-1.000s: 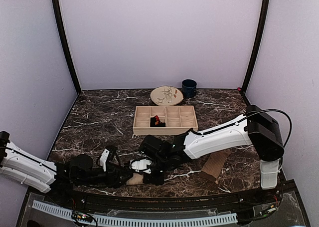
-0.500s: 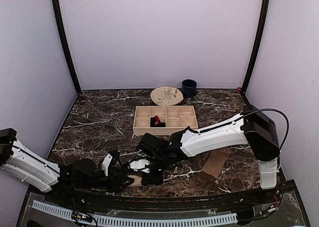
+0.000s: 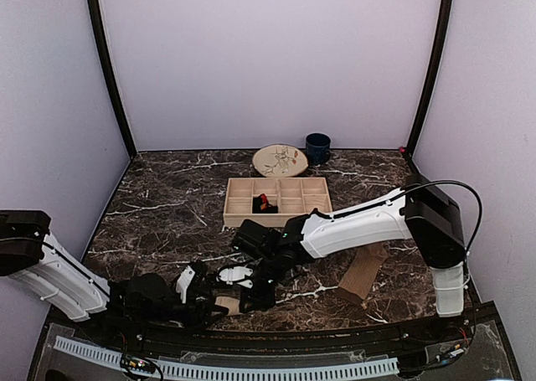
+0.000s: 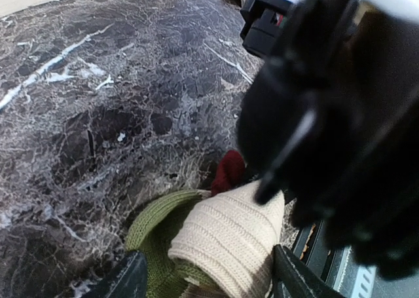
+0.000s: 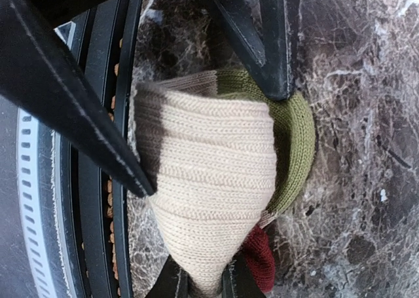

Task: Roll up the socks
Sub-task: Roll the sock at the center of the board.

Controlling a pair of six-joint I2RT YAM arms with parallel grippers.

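A beige sock with a green cuff and a maroon toe lies bunched at the table's near edge. My right gripper is shut on its cream tip and shows in the top view. My left gripper is open, and its fingers straddle the same sock from the opposite side. A black and red sock sits in the wooden tray. A plain tan sock lies flat at the right, under the right arm.
A round patterned plate and a dark blue mug stand at the back behind the tray. A black rail runs along the near table edge right beside the held sock.
My left arm has swung right, bringing its gripper closer in around the sock. The right gripper has turned slightly while keeping its grip.
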